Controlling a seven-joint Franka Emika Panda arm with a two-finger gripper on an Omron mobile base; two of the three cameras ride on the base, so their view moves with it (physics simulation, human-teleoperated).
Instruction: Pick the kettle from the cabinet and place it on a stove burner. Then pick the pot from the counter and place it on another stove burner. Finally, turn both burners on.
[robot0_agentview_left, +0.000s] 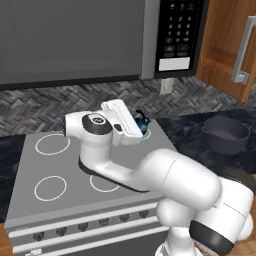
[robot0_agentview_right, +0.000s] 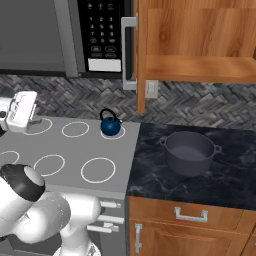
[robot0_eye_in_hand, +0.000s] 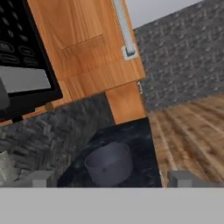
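Simulated kitchen, black marble-look counter (robot0_agentview_right: 225, 185) beside a flat grey cooktop (robot0_agentview_right: 120, 170). Small dark-blue kettle (robot0_agentview_right: 110, 123) set upright on the rear stove burner (robot0_agentview_right: 114, 134) nearest the counter. Wide dark-grey pot (robot0_agentview_right: 190, 152) standing on the counter, well apart from the kettle. Cabinet (robot0_agentview_right: 200, 67) door swung open. Gripper (robot0_eye_in_hand: 112, 178) spread wide, empty, aimed toward the pot.

A kitchen: cooktop (robot0_agentview_right: 75, 165), microwave (robot0_agentview_right: 95, 35), wooden cabinet (robot0_agentview_right: 195, 35), marble counter (robot0_agentview_right: 150, 170)
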